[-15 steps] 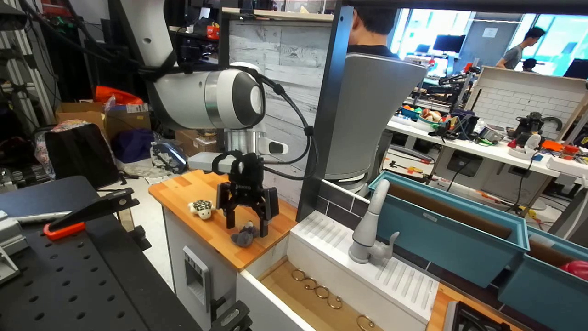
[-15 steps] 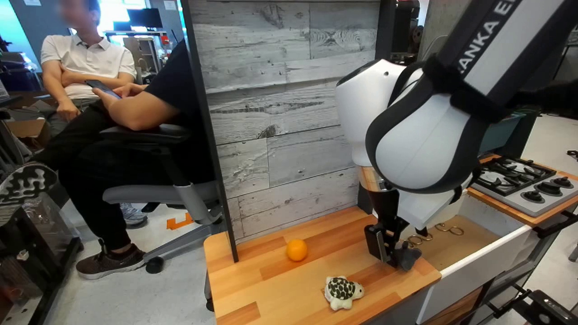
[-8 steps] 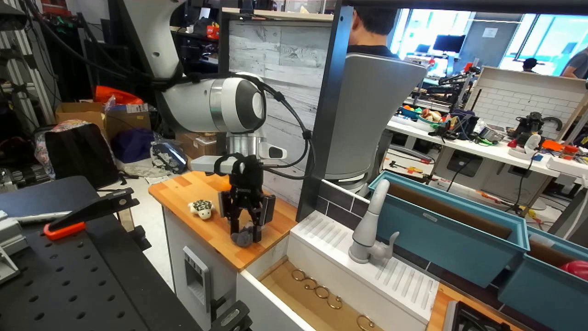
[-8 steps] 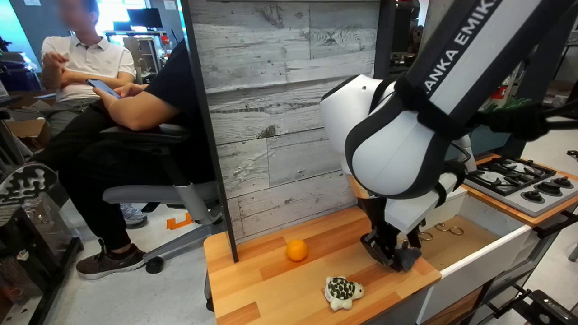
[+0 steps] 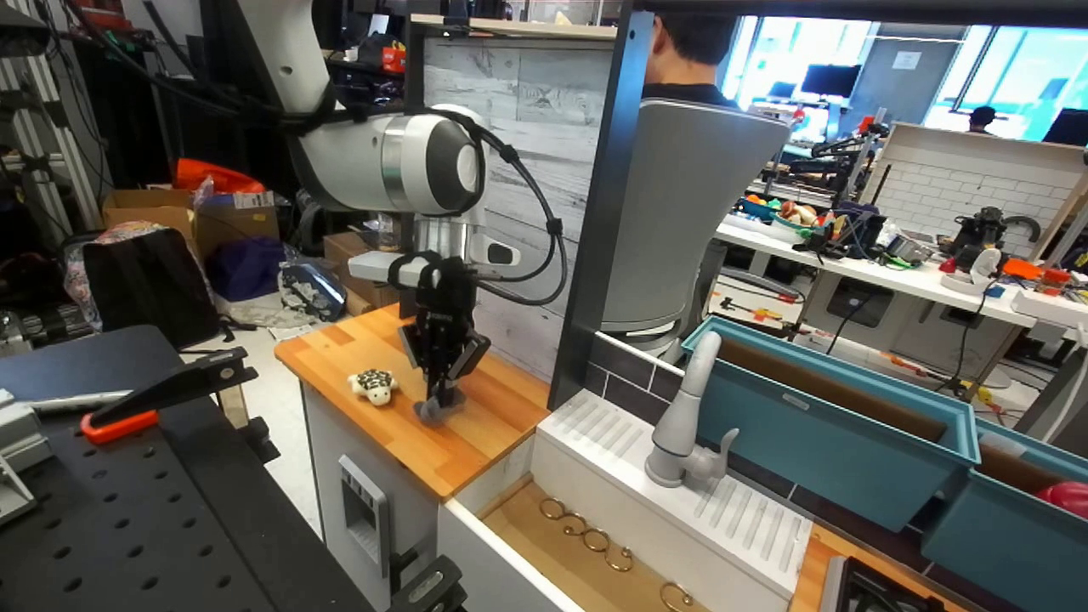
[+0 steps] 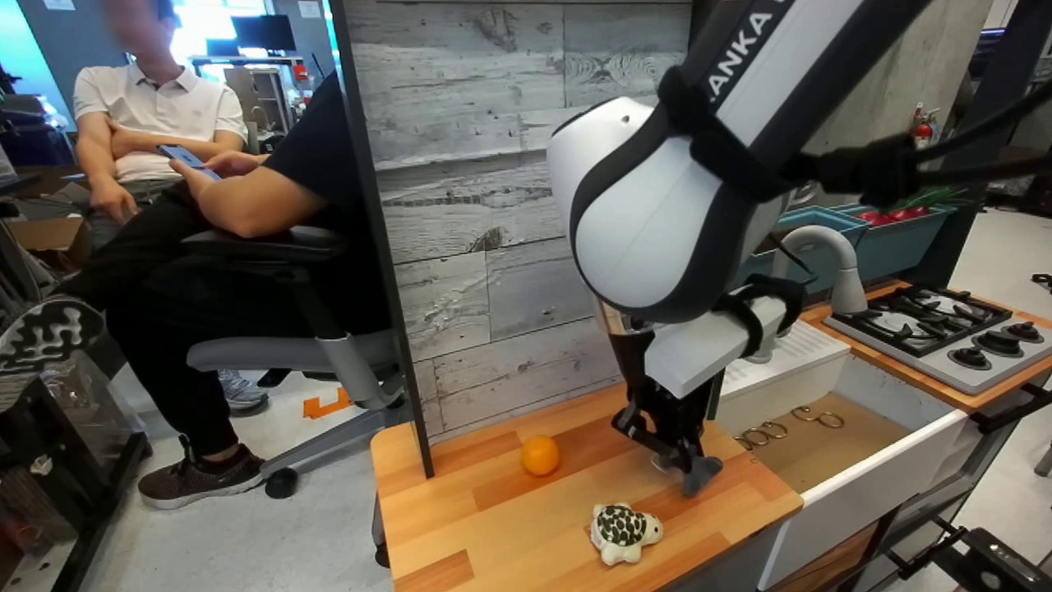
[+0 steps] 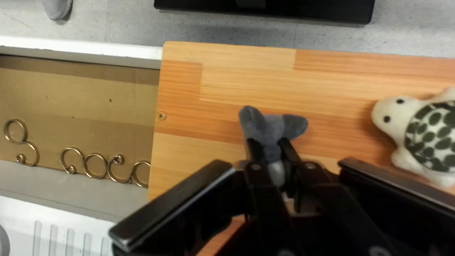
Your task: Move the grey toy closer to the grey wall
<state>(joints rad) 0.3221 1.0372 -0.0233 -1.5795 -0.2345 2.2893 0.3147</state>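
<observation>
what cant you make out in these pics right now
Grey toy: the gripper hides part of it in the wrist view.
Turtle toy: the wrist view's right edge cuts off its rear.
Grey wall: in an exterior view, the robot arm hides its lower right.
White-shirted person's face: blurred, in an exterior view.

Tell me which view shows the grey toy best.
The wrist view: it shows the grey toy large and from above, two lobes clear, though the end effector covers part of its body. Both exterior views show it only small, at the end effector's tip, partly covered.
</observation>
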